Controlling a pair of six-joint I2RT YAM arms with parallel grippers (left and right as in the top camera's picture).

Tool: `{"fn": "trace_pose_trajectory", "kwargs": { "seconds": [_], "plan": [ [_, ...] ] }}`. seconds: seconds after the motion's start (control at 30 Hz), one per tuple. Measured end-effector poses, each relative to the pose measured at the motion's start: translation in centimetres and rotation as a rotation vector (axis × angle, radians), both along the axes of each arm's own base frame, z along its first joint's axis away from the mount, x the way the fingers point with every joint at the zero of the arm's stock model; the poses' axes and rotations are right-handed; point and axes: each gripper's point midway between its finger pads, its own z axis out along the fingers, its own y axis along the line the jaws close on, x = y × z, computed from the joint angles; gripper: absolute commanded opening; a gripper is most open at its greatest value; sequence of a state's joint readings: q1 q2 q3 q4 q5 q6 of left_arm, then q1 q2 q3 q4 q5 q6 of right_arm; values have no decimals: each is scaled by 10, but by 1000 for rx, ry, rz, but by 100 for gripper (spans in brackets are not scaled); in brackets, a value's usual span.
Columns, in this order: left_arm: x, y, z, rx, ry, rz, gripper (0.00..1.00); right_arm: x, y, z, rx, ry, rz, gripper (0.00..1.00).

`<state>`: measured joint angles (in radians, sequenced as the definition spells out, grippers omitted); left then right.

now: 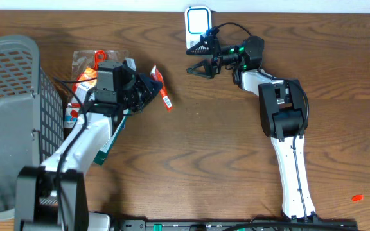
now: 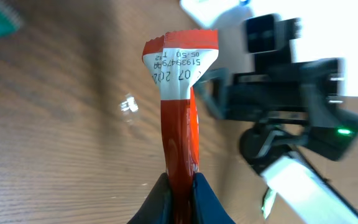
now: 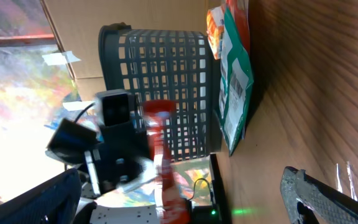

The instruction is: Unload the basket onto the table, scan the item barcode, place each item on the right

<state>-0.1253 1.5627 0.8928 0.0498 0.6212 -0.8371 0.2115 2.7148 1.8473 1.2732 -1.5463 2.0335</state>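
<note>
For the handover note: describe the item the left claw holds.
Start at the grey basket at the far left. Just right of it, the left claw pinches a slim red sachet with a white printed end; the neighbouring pouches lie flat.

Your packet (image 2: 179, 124) is a narrow red sachet with a white crimped end printed with digits. Its red middle is pinched between the closed jaws of the left gripper (image 2: 180, 190), and the white end stands away from the fingers. It sits well left of the scanner (image 1: 198, 22), a small white unit with a bluish face, and nearer the robot.
</note>
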Motion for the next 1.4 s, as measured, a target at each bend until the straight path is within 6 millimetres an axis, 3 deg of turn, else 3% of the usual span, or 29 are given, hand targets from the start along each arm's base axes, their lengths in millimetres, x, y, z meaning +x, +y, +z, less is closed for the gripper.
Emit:
{"fn": "trace_pose_trajectory", "kwargs": {
  "seconds": [0.23,0.4,0.53,0.8,1.03,1.4],
  "plan": [
    [-14,2,47,-16,-88,2,7,-2,0,-5,0,-1,0,99],
    [-27,0,78,-43,-135,5,7,-10,-2,-21,-6,29,-1,99],
    [-38,-10,98,-76,-162,-12,7,-22,-4,-42,-12,58,-5,99],
    [-49,-37,116,-121,-161,-59,7,-32,-2,-47,3,-15,-15,99],
    [-51,-57,159,-154,-218,-90,7,-41,5,-50,-3,-16,2,99],
    [-60,-62,147,-104,-89,-46,7,-48,13,-50,-2,-34,34,99]
  ]
}}
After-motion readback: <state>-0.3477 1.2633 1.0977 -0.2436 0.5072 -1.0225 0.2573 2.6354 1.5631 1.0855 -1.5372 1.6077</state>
